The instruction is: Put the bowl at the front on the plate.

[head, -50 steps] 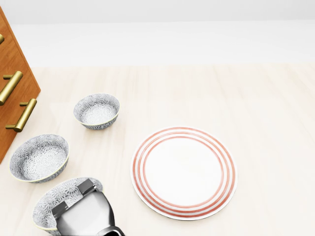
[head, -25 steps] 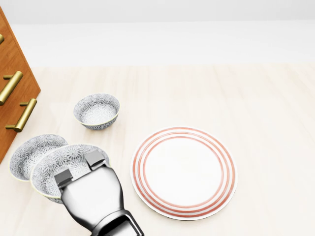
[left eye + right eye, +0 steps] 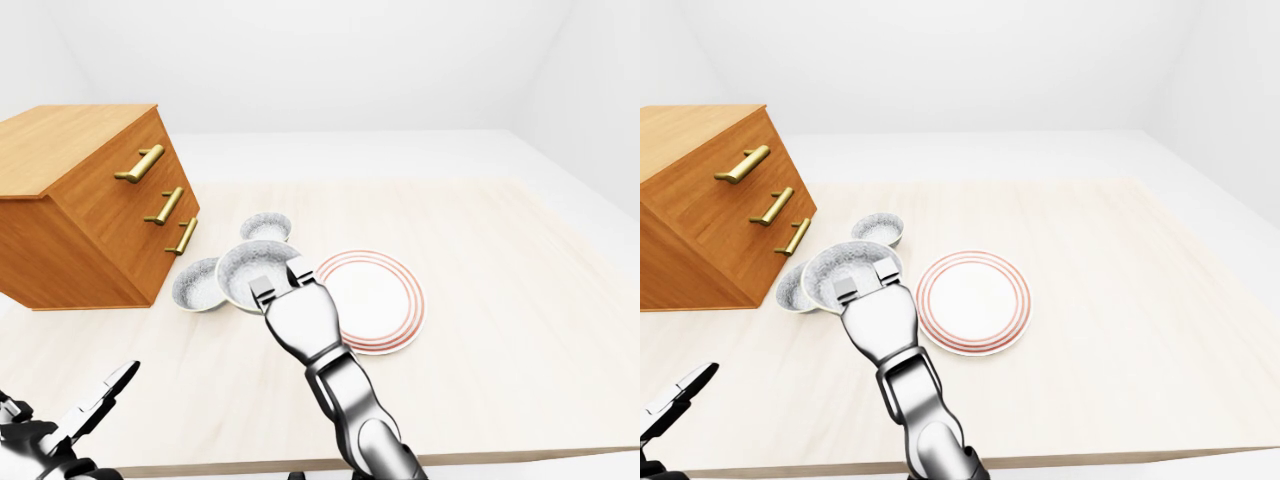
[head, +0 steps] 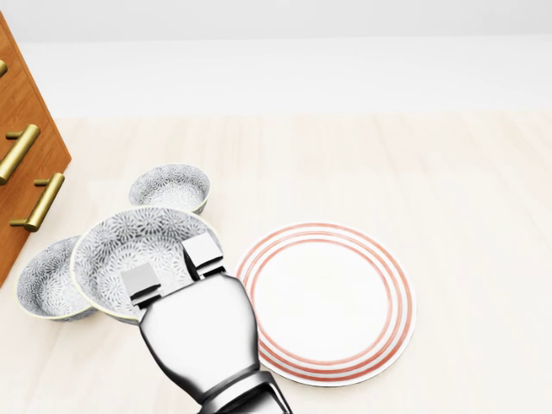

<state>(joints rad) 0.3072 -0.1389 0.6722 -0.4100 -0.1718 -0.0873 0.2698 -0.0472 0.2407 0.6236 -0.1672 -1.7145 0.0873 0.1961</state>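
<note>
My right hand [image 4: 172, 269] is shut on the rim of a grey patterned bowl [image 4: 129, 250] and holds it above the table. In the head view the bowl hangs just left of the white plate with red rings [image 4: 323, 302] and overlaps the two bowls behind it. Two fingers [image 4: 202, 254] lie inside the rim; the thumb underneath is hidden. A second patterned bowl [image 4: 39, 285] rests on the table at the left and a third [image 4: 172, 185] higher up. My left hand [image 3: 75, 415] shows low at the left-eye view's left, fingers spread, holding nothing.
A wooden drawer cabinet [image 3: 90, 200] with brass handles [image 4: 19, 151] stands on the pale wooden table [image 4: 448, 190] at the left, close to the bowls. The table's near edge [image 3: 500, 458] runs along the bottom of the eye views.
My right hand has carried the bowl up off the table and rightward in the head view, from the bottom left to beside the plate. The other bowls and the plate stayed put.
</note>
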